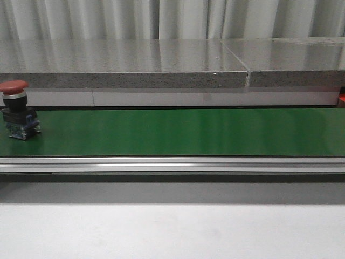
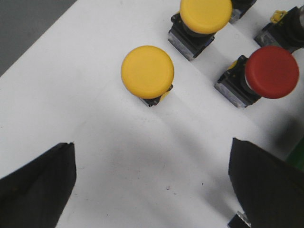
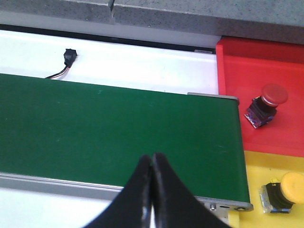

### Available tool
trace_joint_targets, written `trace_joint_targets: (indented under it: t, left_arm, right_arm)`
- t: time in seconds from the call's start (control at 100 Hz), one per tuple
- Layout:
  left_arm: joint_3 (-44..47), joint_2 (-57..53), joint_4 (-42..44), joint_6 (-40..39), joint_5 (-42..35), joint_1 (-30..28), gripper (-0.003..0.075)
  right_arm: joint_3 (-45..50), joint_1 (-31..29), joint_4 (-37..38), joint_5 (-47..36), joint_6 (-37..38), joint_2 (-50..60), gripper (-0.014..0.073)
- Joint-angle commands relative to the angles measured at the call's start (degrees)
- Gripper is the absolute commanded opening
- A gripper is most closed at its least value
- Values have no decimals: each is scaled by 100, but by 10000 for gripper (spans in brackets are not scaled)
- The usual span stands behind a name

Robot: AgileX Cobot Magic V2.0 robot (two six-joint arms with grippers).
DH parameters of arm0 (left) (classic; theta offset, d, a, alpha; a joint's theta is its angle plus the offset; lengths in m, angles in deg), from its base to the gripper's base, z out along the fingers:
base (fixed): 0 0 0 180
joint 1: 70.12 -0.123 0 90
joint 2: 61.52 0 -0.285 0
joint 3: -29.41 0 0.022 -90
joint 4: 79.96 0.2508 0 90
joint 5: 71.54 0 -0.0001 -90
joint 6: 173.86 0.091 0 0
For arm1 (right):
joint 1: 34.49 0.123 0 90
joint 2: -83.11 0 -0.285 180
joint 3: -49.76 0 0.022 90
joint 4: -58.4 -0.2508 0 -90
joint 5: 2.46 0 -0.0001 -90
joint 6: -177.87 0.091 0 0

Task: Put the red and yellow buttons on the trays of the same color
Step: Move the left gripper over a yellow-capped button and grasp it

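Observation:
A red button stands upright on the green belt at its far left in the front view. My left gripper is open above a white surface, with nothing between its fingers. Ahead of it stand two yellow buttons and a red button. My right gripper is shut and empty over the belt. Past the belt's end lies the red tray with a red button on it, and the yellow tray holds a yellow button.
A grey stone ledge runs behind the belt. A metal rail borders the belt's near side. A small black connector with wires lies on the white strip behind the belt. Another dark button base shows at the edge of the left wrist view.

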Motion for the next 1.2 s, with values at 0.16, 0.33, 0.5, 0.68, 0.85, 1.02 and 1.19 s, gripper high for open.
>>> trace_joint_targets:
  t: [0.16,0.33,0.5,0.68,0.85,1.02,1.19]
  left_arm:
    - [-569,570,73,-60,-353,-11,640]
    - [-749,913,73,-60,-477,-60,640]
    - [-926,1203,60,-60,-579,-258,641]
    - [-1044,1488,9,-60,-677,-326,641]
    - [-1044,1599,-35,-60,-751,-326,640]
    - [-1044,1611,-58,-60,-801,-326,508]
    - [-1044,1611,-58,-60,-769,-326,169]
  right_arm:
    - [-147,5,6,-342,-28,18,-68]
    - [-147,5,6,-342,-28,18,-68]
    - [-147,5,6,-342,-28,18,-68]
    - [-147,5,6,-342,-28,18,-68]
    - [-147,5,6,-342,-28,18,-68]
    - [-147,5,6,-342,-28,18,-68]
    - [-147,5,6,-342,-28,18,-68]
